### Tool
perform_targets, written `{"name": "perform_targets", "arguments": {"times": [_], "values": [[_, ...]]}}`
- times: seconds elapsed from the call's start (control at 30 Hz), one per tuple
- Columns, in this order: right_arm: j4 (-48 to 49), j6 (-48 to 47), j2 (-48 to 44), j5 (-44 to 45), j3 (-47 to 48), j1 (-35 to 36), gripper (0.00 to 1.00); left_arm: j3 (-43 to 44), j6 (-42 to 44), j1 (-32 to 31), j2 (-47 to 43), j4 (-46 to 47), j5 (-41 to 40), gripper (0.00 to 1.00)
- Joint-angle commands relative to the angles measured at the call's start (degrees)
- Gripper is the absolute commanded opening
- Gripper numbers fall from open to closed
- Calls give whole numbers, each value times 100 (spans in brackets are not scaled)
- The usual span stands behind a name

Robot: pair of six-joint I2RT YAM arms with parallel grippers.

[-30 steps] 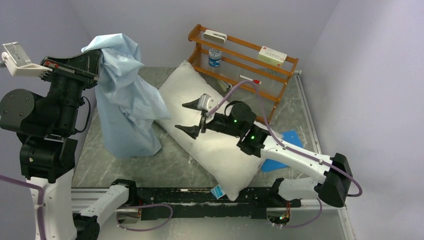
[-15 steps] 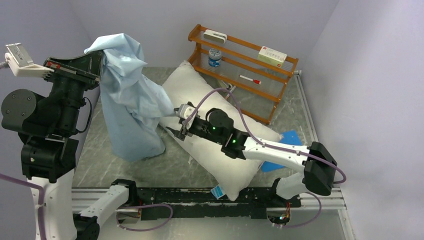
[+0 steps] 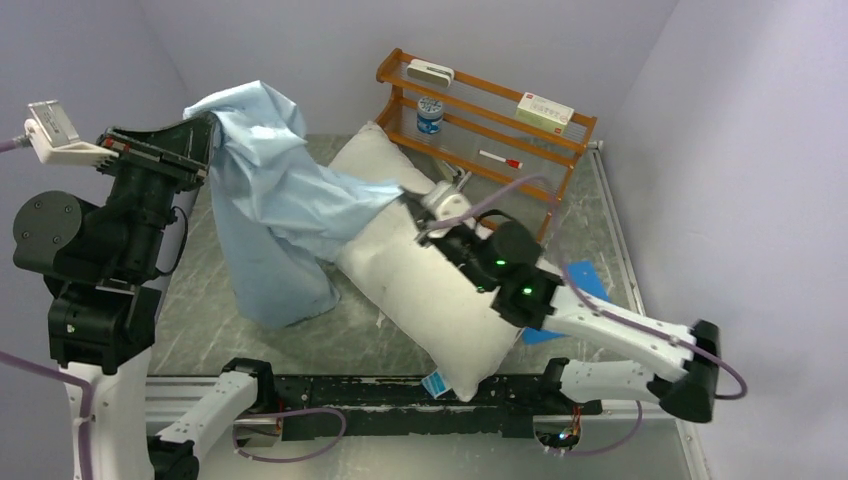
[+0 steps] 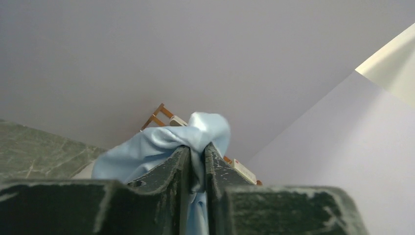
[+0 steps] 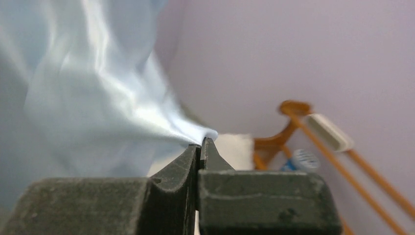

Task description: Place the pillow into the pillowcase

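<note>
Start at the left of the pillow (image 3: 430, 290). Your left gripper (image 3: 205, 135) is raised off the pillow's far-left side, its jaws pinched narrow on a bunched fold of the pillowcase (image 3: 270, 200). In the left wrist view the cloth puffs out above the fingertips (image 4: 182, 155) and hangs down between them.

From there the pale blue fabric sags toward the table beside the pillow and also stretches rightward in a taut band across the pillow's far end.

That band ends at your right gripper (image 3: 408, 196), which is held high above the pillow's far half. Its jaws are pressed together on a thin edge of the cloth, as the right wrist view shows.

The relation to mind is this. The pillow lies diagonally, its long axis running from the far end under the stretched cloth to the near end, where the small tag (image 3: 436, 384) shows. So the pillow extends toward you and to the right from both grips, and the right arm is the nearer one.

I cannot tell where the sack's mouth opens. I judge it must face down that axis before you draw it over the far end.
</note>
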Motion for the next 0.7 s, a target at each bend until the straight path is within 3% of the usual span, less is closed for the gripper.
{"name": "perform_targets", "arguments": {"times": [0.0,0.17,0.3,0.5,0.67], "values": [[-569,-560,-963,946,631,-40,0,-156,304,40,-232,-139,179,25],[-1406,-1120,-1383,1076,1521,-47,0,-953,623,35,-437,-686,-1,45],[-2633,-1244,-1341,1475,1790,-49,0,-1474,1076,36,-341,-718,493,58],[-3691,546,-2280,1436,558,-46,0,-1871,2494,32,264,-629,2922,71],[-4250,2563,-3280,1470,-646,-48,0,-2020,3011,-119,549,-608,3732,71]]}}
